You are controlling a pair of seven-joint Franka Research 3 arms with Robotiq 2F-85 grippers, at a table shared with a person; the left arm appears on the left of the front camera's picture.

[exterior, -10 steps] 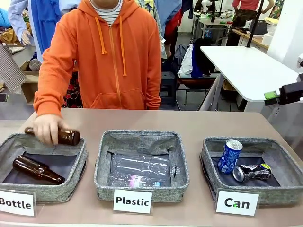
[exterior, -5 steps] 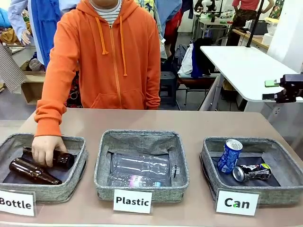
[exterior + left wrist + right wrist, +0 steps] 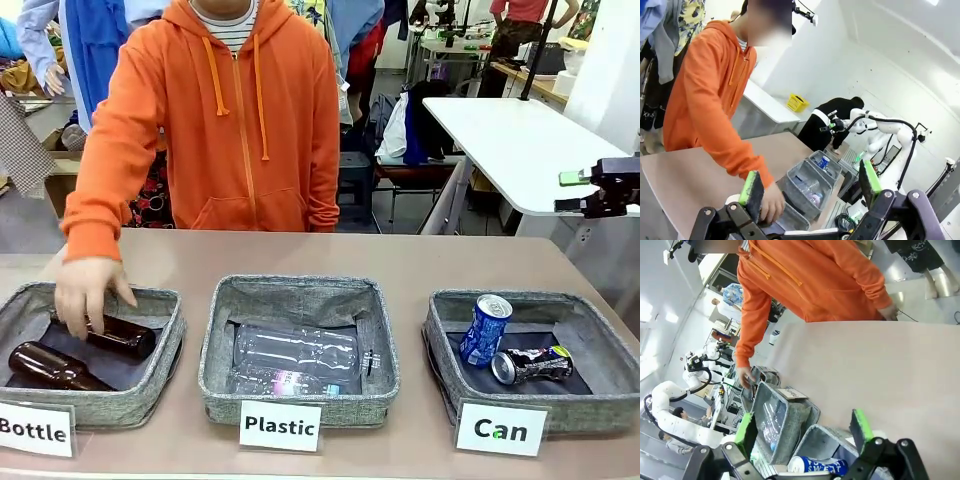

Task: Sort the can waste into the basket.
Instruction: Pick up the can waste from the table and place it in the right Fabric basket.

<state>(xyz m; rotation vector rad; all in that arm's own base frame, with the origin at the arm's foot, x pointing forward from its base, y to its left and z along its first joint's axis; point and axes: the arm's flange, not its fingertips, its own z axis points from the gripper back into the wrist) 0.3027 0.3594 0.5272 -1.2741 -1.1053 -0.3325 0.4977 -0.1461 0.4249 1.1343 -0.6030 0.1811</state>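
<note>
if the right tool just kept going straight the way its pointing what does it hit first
Probably the bare tabletop. In the right wrist view the open right tool looks past the blue can and the basket low in the frame toward open table, short of the person. Depth is unclear, so this is a guess.

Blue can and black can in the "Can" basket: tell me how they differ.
The blue can stands tilted, leaning on the basket's back wall; the black can lies on its side. The blue can looks whole; the black can is crushed. Both have silver ends and sit in the same basket.
</note>
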